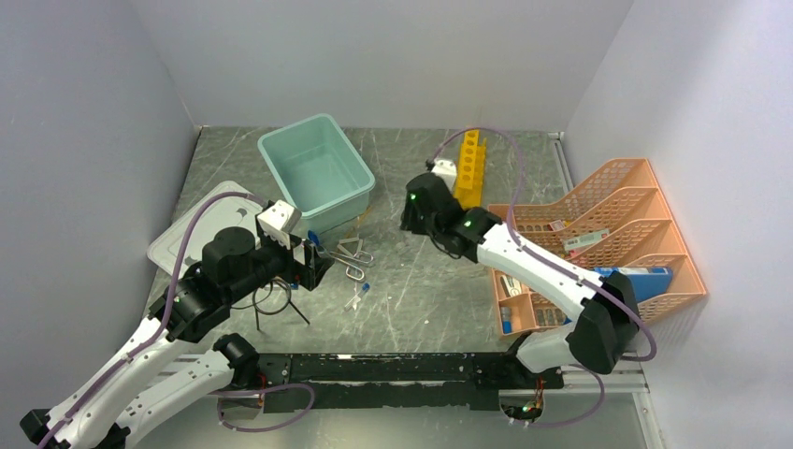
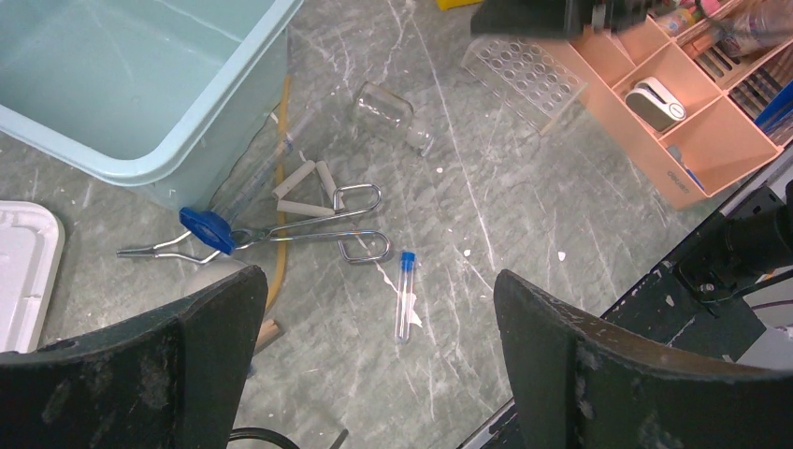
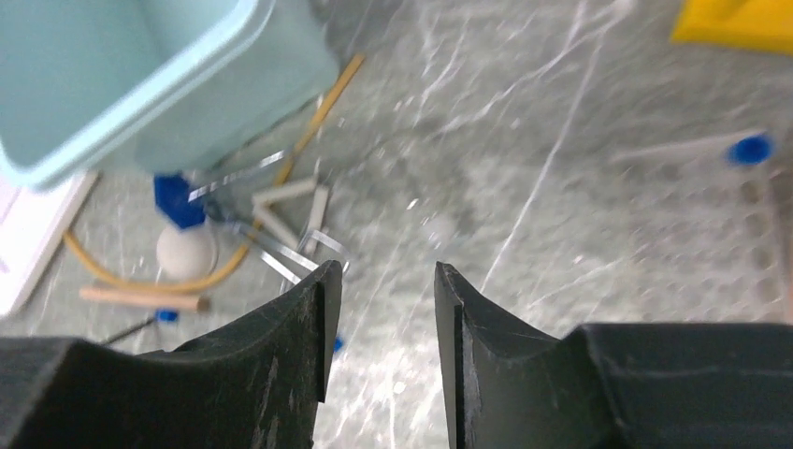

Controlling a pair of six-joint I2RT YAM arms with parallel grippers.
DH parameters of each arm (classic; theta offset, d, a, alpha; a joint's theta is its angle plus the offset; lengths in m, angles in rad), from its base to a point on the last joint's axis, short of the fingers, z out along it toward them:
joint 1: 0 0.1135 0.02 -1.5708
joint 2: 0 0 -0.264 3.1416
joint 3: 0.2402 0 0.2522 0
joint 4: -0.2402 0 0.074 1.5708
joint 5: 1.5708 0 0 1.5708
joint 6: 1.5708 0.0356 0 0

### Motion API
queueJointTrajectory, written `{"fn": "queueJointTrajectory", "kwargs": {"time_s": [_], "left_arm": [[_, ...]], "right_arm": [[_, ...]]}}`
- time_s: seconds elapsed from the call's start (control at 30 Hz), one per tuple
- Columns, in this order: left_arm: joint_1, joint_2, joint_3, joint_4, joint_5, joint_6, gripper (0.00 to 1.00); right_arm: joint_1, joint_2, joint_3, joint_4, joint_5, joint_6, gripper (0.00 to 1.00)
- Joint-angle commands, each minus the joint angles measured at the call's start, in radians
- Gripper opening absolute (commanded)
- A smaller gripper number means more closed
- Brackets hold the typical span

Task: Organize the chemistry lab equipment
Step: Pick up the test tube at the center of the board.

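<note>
Left pincer [image 2: 379, 285] gapes wide, empty, over the silver wire clips [image 2: 318, 234] and a blue-capped tube [image 2: 405, 297] (both flat on the counter [image 2: 524, 215]); right pincer [image 3: 382, 281], partly parted, holds nothing, yellow rack [image 3: 739, 23] just beyond.

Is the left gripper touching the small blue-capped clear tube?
Apart. Left wrist view shows bare table between the left gripper and the small blue-capped clear tube.

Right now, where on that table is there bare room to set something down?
Two patches: the front middle, between the blue-capped tube and the orange organiser; and the back strip between the teal tub and the yellow rack. Crowded in front of the tub: silver clips, hose, ring stand.
</note>
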Motion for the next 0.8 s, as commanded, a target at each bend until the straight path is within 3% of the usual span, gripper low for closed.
{"fn": "queueJointTrajectory", "kwargs": {"time_s": [0.0, 0.33, 0.77], "left_arm": [[0.001, -0.006, -0.001, 0.007, -0.017, -0.002, 0.95], [0.0, -0.035, -0.001, 0.004, -0.043, -0.012, 0.95], [0.002, -0.088, -0.001, -0.01, -0.117, -0.033, 0.96]], "right_arm": [[0.119, 0.007, -0.046, -0.024, 0.013, 0.12, 0.45], [0.338, 0.12, -0.052, -0.059, 0.064, 0.289, 0.47], [0.454, 0.325, 0.01, -0.079, 0.084, 0.407, 0.48]]}}
